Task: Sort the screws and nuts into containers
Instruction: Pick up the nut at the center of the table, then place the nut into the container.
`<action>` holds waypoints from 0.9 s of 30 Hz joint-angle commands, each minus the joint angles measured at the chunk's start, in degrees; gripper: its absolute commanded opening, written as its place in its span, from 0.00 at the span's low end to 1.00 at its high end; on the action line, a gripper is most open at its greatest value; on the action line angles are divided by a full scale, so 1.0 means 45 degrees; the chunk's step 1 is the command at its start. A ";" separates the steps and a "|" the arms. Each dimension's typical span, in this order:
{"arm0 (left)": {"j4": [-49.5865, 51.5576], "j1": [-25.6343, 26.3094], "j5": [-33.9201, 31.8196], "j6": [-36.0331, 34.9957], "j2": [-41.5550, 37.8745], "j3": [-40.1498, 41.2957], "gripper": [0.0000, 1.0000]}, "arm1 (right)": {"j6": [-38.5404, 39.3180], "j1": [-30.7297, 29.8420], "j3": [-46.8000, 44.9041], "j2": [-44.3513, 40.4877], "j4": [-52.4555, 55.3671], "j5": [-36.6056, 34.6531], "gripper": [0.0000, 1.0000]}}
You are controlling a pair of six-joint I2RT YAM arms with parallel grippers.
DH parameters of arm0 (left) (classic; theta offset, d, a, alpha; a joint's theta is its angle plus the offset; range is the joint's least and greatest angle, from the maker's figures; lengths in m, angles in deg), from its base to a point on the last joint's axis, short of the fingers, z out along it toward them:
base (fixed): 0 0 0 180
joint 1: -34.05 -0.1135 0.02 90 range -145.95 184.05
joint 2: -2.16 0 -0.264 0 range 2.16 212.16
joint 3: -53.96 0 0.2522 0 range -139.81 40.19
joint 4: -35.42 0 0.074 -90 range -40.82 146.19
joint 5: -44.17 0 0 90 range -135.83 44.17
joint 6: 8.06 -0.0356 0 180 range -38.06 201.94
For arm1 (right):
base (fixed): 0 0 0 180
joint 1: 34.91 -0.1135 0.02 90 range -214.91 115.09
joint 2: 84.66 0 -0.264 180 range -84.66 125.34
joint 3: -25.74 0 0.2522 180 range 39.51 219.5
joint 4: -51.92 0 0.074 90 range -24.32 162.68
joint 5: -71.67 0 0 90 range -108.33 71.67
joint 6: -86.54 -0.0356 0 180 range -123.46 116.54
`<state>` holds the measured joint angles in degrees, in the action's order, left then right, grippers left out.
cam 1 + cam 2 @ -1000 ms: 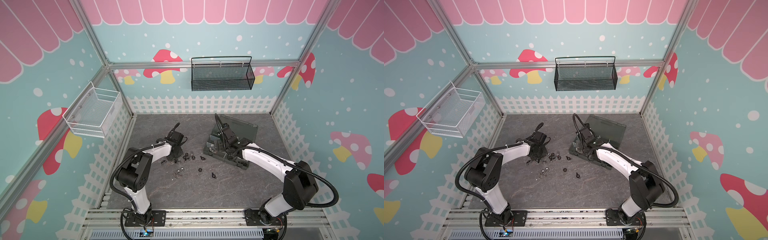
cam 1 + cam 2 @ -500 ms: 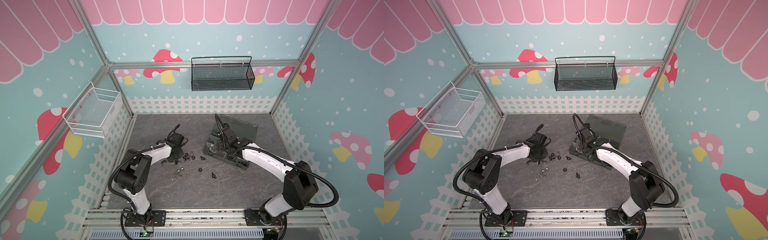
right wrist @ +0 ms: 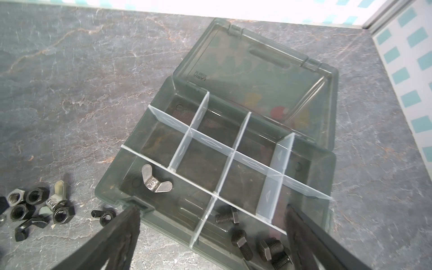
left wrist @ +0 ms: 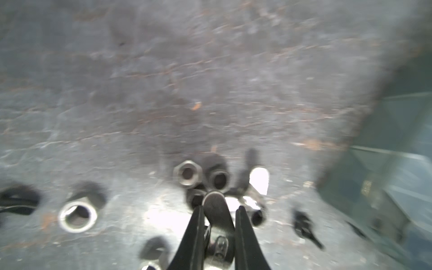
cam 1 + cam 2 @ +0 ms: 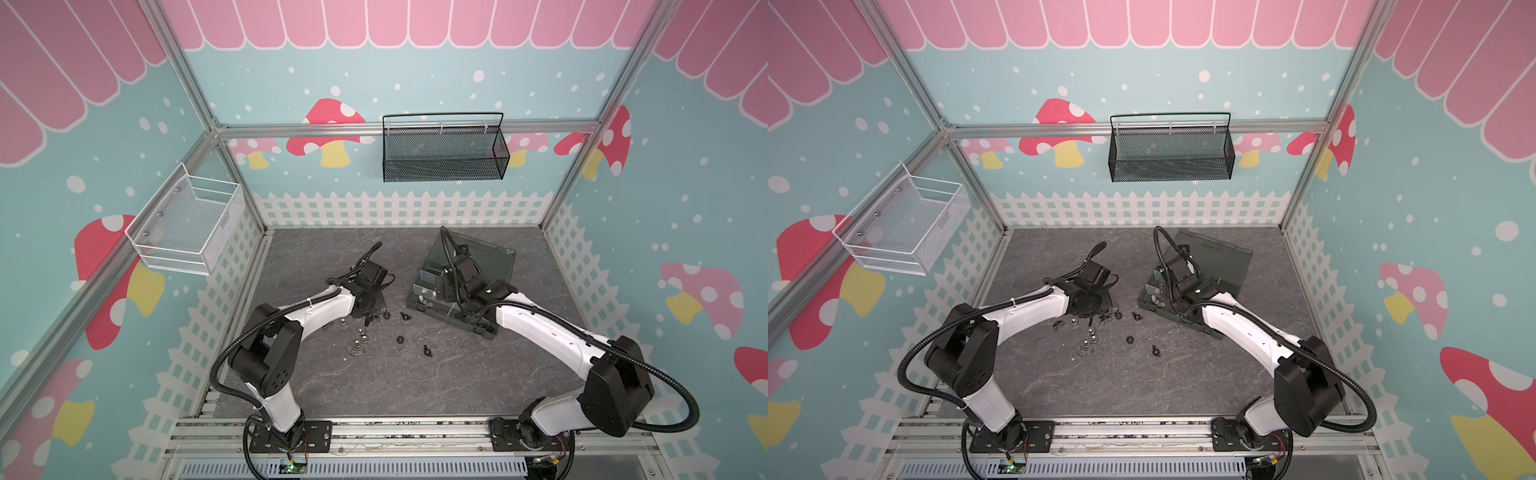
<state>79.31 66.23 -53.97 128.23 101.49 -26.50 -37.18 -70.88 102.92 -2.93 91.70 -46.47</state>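
Beside the loose nuts [image 4: 187, 175] on the table [image 4: 210, 70], the left gripper [image 4: 218, 233] is seen pinched on a silver wing nut [image 4: 216, 209] (grip judged firm). The right gripper [image 3: 210, 236] is held wide and empty over the organizer box [image 3: 325, 173], where screws [image 3: 242, 243] are lodged in one cell. A lift and carry to a nut cell is required next.

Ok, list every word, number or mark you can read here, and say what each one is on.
Nothing here reads cleanly.
Organizer box lid: a short embossed word near one corner, seen reversed through the plastic and too faint to read.
Silver wing nut: a small stamp on its hub, too small to read.
Nothing else shows lettering.
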 commanded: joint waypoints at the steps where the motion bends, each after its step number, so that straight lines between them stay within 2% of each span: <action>1: -0.0064 0.0526 -0.0099 -0.0417 0.0265 -0.0940 0.09 | -0.0688 0.0042 -0.0494 -0.0772 -0.0239 -0.0803 0.97; 12: -0.0152 0.2253 0.0874 -0.0949 0.2779 -0.4339 0.09 | -0.1097 0.0019 -0.1521 -0.2319 -0.0661 -0.1154 0.97; 19: -0.0140 0.2496 0.1212 -0.0813 0.3991 -0.5582 0.10 | -0.0982 0.0043 -0.1663 -0.2519 -0.0705 -0.1129 0.97; 27: -0.0142 0.2594 0.1660 -0.0642 0.4706 -0.6181 0.17 | -0.0967 0.0037 -0.1808 -0.2541 -0.0887 -0.0987 0.97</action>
<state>78.86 77.34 -47.68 124.88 121.27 -52.05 -40.61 -70.88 95.62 -13.20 88.38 -50.45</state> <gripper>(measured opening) 0.169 0.973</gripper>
